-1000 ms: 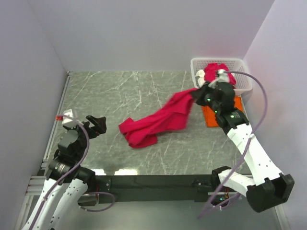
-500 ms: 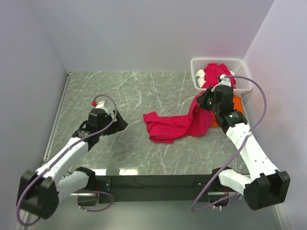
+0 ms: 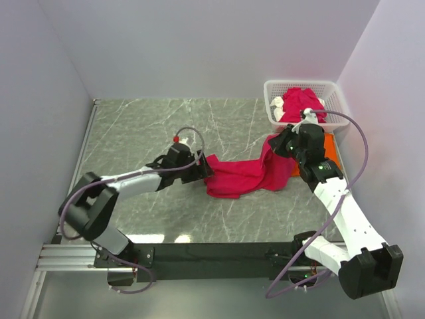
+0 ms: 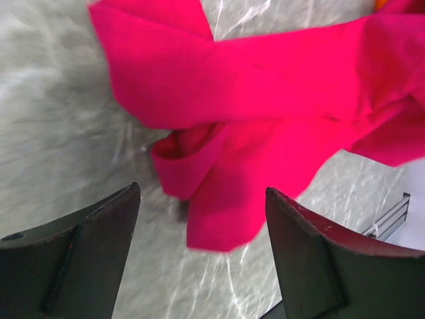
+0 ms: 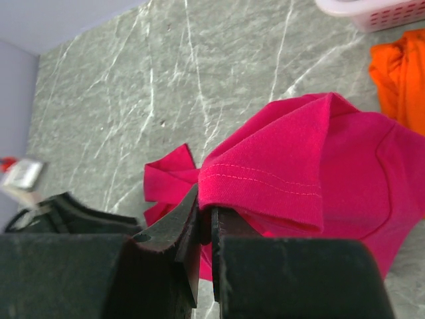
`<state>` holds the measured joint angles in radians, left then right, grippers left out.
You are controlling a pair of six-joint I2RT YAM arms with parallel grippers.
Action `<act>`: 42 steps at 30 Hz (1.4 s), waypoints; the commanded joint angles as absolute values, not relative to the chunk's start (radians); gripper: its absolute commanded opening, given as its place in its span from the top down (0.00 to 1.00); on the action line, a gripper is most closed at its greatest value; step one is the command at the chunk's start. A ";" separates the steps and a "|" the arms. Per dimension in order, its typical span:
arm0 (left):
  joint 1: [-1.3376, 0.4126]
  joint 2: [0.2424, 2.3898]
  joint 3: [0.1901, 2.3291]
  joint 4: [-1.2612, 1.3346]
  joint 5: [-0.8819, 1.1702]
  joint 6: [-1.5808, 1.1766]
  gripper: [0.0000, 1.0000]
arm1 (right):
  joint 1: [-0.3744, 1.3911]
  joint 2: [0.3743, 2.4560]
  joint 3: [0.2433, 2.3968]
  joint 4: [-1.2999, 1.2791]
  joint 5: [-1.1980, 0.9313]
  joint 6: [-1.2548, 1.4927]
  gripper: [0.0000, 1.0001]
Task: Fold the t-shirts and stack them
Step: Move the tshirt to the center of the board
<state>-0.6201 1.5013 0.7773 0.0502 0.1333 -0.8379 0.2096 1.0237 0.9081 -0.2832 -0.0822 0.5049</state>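
Pinching a stitched hem, the right end effector (image 5: 206,214) has its jaws pressed together on a fold of the crimson t-shirt (image 5: 285,159), most likely a sleeve edge. The left end effector (image 4: 200,199) is spread wide with nothing between its fingers, poised just over the shirt's loose left end. The shirt lies rumpled right of centre on the desk (image 3: 139,133). One end is lifted toward the upper right where it is held, and its right edge lies against an orange t-shirt (image 5: 402,73), perhaps overlapping it. At the upper right, a white lattice basket (image 3: 336,89) holds more crimson shirts (image 3: 302,103).

The cloth looks light, limp and not slippery. It will likely sag and bunch wherever it is unsupported, so a single grip only drags it. A second hold on a hem or corner at the free end, with the two then drawn apart, should flatten it. Catching a single layer matters, since the folds overlap.

The right wrist view shows the hem stitching and the closed pinch, which the arm hides from overhead. The left wrist view shows the curled, doubled flap under the open fingers. Only the overhead view shows the basket's contents and both arms together.
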 commanded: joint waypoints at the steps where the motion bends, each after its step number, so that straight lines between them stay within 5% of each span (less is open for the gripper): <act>1: -0.669 1.584 0.853 0.114 0.114 -0.899 0.19 | 0.213 0.996 0.893 -0.226 -0.120 0.522 0.99; 4: -0.709 1.673 0.896 0.092 0.084 -0.903 0.30 | 0.215 0.994 0.888 -0.222 -0.132 0.528 0.99; 8: -0.738 1.665 0.897 0.031 0.003 -0.913 0.88 | 0.213 0.989 0.903 -0.235 -0.130 0.523 1.00; 9: -0.736 1.637 0.893 0.003 -0.027 -0.913 0.97 | 0.215 0.980 0.916 -0.241 -0.127 0.522 1.00; 18: -0.735 1.184 1.064 -0.739 -0.523 -0.782 0.99 | 0.213 0.931 1.006 -0.339 -0.051 0.512 1.00; 28: -0.663 1.343 1.086 -0.772 -0.538 -0.609 0.78 | 0.213 1.072 0.956 -0.276 -0.081 0.557 0.98; 31: -0.606 1.469 1.163 -0.689 -0.549 -0.534 0.62 | 0.213 1.133 0.956 -0.256 -0.028 0.574 0.79; 36: -0.597 1.510 1.270 -0.600 -0.463 -0.546 0.17 | 0.213 1.160 0.997 -0.301 0.046 0.562 0.45; 38: -0.598 1.445 1.241 -0.578 -0.420 -0.616 0.08 | 0.215 1.132 0.989 -0.305 0.046 0.539 0.34; 42: -0.595 1.284 1.026 -0.558 -0.405 -0.764 0.09 | 0.233 1.059 0.937 -0.324 0.016 0.494 0.30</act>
